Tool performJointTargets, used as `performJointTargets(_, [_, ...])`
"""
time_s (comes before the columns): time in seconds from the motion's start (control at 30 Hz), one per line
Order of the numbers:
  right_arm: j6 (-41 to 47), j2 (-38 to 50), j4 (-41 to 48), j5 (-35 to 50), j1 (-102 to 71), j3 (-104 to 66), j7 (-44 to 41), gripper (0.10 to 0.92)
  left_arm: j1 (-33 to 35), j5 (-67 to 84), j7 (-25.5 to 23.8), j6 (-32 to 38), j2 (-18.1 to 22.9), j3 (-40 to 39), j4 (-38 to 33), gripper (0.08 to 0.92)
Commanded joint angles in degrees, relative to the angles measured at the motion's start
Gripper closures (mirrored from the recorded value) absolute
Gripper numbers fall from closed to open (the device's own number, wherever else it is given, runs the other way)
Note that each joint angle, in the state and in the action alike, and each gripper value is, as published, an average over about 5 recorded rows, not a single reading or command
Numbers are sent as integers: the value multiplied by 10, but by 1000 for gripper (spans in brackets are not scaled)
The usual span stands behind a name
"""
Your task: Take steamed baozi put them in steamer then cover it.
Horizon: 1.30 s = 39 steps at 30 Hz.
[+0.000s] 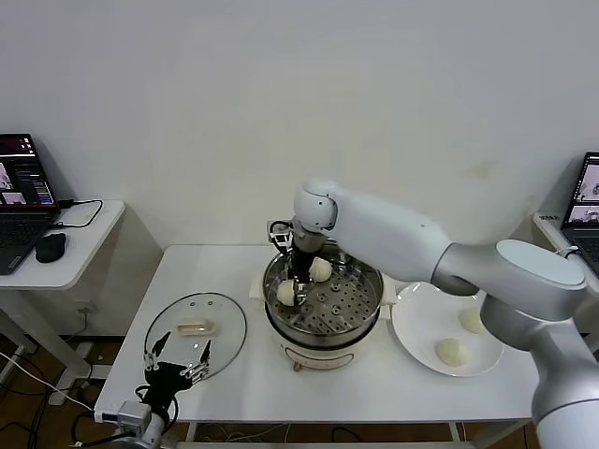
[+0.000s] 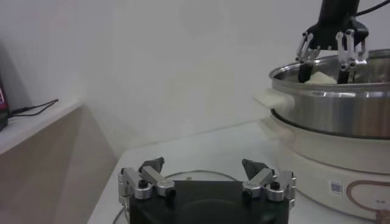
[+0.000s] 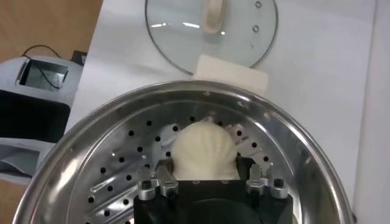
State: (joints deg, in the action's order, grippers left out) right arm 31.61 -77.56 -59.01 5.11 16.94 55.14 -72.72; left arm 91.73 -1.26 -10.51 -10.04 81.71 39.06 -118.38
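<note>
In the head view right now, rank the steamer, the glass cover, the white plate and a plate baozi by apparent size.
1. steamer, about tied with 2.
2. white plate, partly hidden by the right arm, so its order with the steamer is unsure.
3. cover, slightly smaller.
4. baozi, by far the smallest.

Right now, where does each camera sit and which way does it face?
Head: high up, looking down at table, steamer; right arm shows.
Left wrist: low above lid, facing sideways to steamer; left gripper open.
Right wrist: above steamer, looking down at bun between right gripper.
All share the steamer.
</note>
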Motion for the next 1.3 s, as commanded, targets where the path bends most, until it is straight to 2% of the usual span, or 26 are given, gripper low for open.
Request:
performJointTargets(0.03, [1,-2,2,-3,-5,-6,2,339,0,-1,0,0,1,-1,0,177])
performJointTargets(0.17, [7,25,-31,2,1,-21,3,237,1,-1,0,0,1,-1,0,177])
performJointTargets(0.27, [12,64,-78,13,13,-30,2,208,2,-1,0,0,2,-1,1,177])
performJointTargets(0.63, [-55,299,-237,29,74,-62,-42,203,6,-7,-1,0,6,-3,-5,177])
performJointTargets(0.9, [-109,482,-316,-30,3,-131,-63,203,12,-12,-1,-1,6,-12,-10,177])
performJointTargets(1.07, [-171,540,-328,-90,-135,-234,-64,203,19,-16,-1,-1,4,-20,-12,177])
performJointTargets(1.2, [-249,546,-301,-128,-208,-262,-58,203,24,-21,-1,-1,5,-24,-14,177])
performJointTargets(1.3, [-259,539,-283,-160,-243,-278,-55,203,29,-25,0,-1,6,-27,-15,177])
